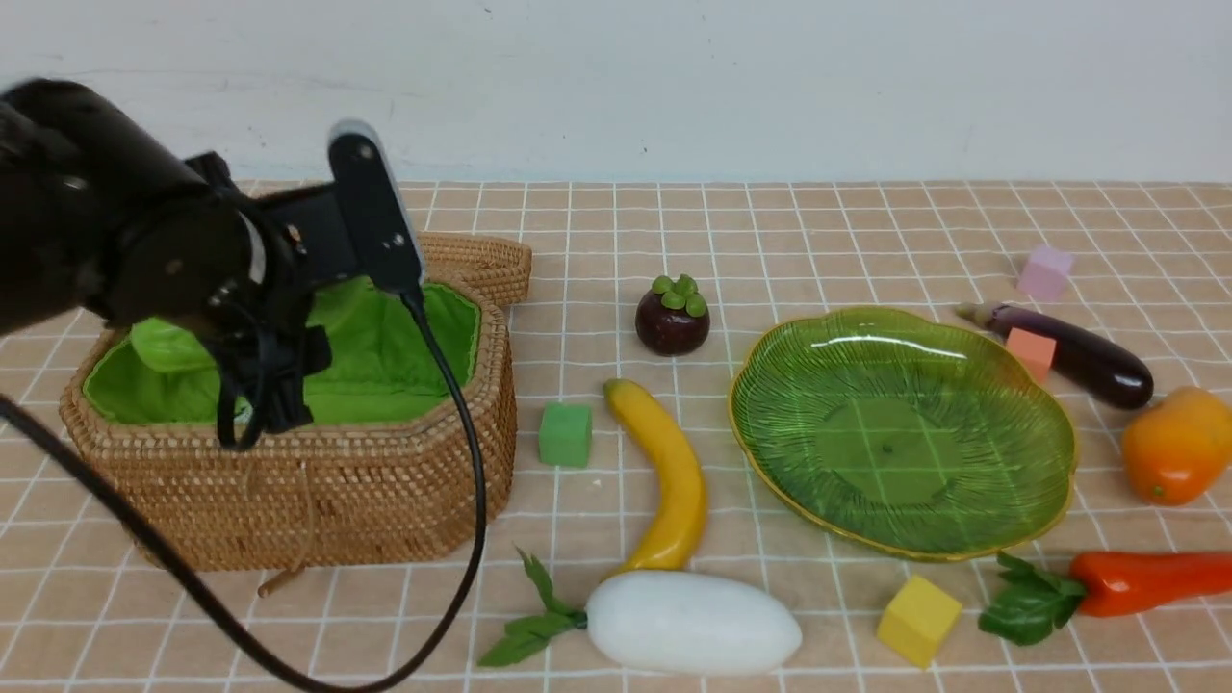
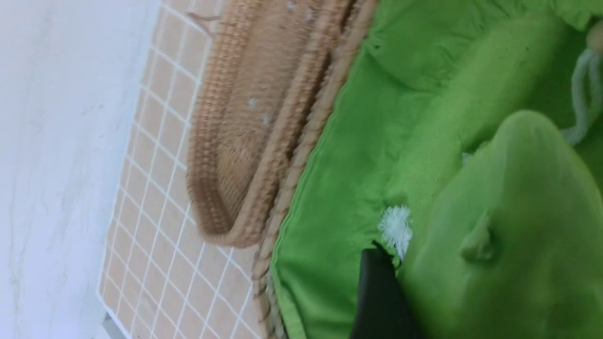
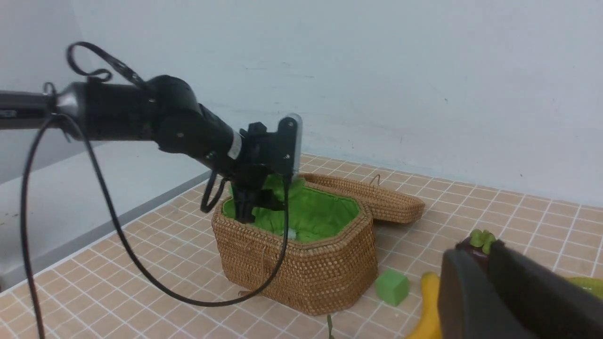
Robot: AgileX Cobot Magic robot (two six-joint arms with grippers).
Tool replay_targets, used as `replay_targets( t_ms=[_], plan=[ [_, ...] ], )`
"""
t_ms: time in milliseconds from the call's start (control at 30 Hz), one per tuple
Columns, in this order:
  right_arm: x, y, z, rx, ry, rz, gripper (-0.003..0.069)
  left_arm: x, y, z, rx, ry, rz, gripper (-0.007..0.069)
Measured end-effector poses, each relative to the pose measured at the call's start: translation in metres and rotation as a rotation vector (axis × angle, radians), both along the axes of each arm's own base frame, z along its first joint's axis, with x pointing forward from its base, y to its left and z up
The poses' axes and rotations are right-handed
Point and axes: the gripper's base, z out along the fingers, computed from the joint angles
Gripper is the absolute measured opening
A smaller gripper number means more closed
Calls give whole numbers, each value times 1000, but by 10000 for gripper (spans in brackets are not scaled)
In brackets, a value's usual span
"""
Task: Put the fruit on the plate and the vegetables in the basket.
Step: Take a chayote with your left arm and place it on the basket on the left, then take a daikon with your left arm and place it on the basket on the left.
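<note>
L gripper [image 1: 274, 404] hangs inside the basket [image 1: 385, 481], over the green lining. The gourd [image 1: 166, 346] sits in the basket's left-rear part. In the L wrist view one black finger [image 2: 377, 292] lies against the gourd's side; the 2nd finger is hidden, so can't tell whether it's gripped or let go. The lid [image 1: 481, 265] lies open behind the basket. R gripper [image 3: 487, 256] shows only in its own wrist view: fingers drawn together, nothing betw. them. The plate [image 1: 905, 433] sits right of center w/ nothing on it. The banana [image 1: 674, 472] lies betw. basket and plate, the mangosteen [image 1: 672, 318] behind it, the radish [image 1: 693, 621] in front. The eggplant [image 1: 1078, 356] and orange fruit [image 1: 1176, 445] lie right of the plate, the carrot [image 1: 1145, 580] front-right.
</note>
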Motion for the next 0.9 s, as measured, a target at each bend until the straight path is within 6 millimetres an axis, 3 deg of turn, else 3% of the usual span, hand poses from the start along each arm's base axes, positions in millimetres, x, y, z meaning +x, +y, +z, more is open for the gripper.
replay_targets(
  t_ms=[233,367,433,633,667,800,900],
  plan=[
    [-1,1,-3,-22,25,16,99,4,0,0,20,-18,-3,650],
    [-1,1,-4,-28,32,20,99,-1,-1,0,-81,9,87,655],
    [-3,2,-6,-42,60,35,99,-11,-7,4,-198,53,163,605],
    [-14,0,-7,-159,227,66,99,-57,-68,16,-452,234,97,305],
    [-18,-4,-7,-212,265,51,100,-73,-95,12,-483,320,15,233],
    [-21,-8,-9,-268,293,29,101,-92,-143,-5,-425,421,-170,216],
    [-24,-8,-11,-279,323,45,103,-90,-174,-23,-353,441,-277,335]
  ],
)
